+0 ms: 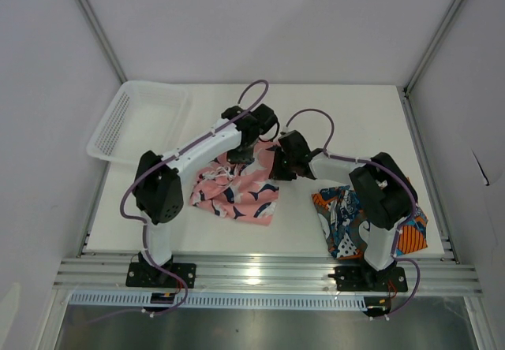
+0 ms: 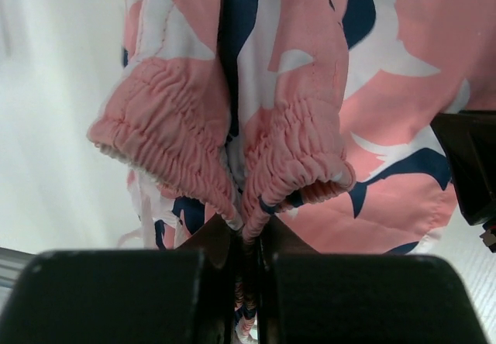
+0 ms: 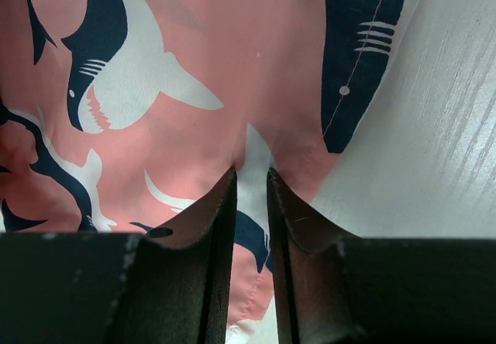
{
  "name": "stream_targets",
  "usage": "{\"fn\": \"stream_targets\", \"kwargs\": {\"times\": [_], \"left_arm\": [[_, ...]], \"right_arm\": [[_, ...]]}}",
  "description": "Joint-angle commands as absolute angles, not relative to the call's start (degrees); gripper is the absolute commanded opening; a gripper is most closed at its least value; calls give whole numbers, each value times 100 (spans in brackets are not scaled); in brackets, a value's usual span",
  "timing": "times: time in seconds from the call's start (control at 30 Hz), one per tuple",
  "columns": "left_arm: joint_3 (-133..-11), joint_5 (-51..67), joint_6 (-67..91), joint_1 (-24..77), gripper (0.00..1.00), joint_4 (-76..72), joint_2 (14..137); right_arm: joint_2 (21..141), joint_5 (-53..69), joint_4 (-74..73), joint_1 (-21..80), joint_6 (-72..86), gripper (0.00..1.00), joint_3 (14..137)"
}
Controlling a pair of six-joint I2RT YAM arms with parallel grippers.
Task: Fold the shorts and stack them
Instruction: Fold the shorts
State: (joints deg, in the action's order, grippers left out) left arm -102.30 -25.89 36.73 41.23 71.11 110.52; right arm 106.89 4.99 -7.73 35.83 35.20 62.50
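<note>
— Though bunched up, clamped at two spots: pink shorts [image 1: 245,196], right under both grippers. And printed shorts [image 1: 341,217]?
— Lying well back from right gripper [image 3: 252,175]. Pinched down on the pink pair there; clamped tight on gathered waistband [image 2: 178,127] with left gripper [image 2: 248,232].

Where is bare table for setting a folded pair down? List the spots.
Free: the back strip of the table right of the basket; a narrow front gap between the pink shorts and the printed shorts. Crowded: the centre and front right.
</note>
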Motion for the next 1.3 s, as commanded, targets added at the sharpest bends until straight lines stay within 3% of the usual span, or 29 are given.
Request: {"fn": "stream_targets", "kwargs": {"times": [0.0, 0.67, 0.97, 1.27], "left_arm": [[-9985, -2147, 3920, 4192, 0, 6629, 11214], [-9905, -2029, 4236, 4728, 0, 6609, 11461], [-9853, -2021, 4219, 4720, 1, 6381, 11654], [-9712, -1942, 4219, 4720, 0, 6100, 11734]], "right_arm": [[10802, 519, -835, 3586, 3577, 25, 6293], [10978, 572, -887, 3542, 3586, 25, 6433], [10372, 264, -1230, 3296, 3358, 26, 6179], [9915, 718, -863, 3006, 3436, 34, 5732]]}}
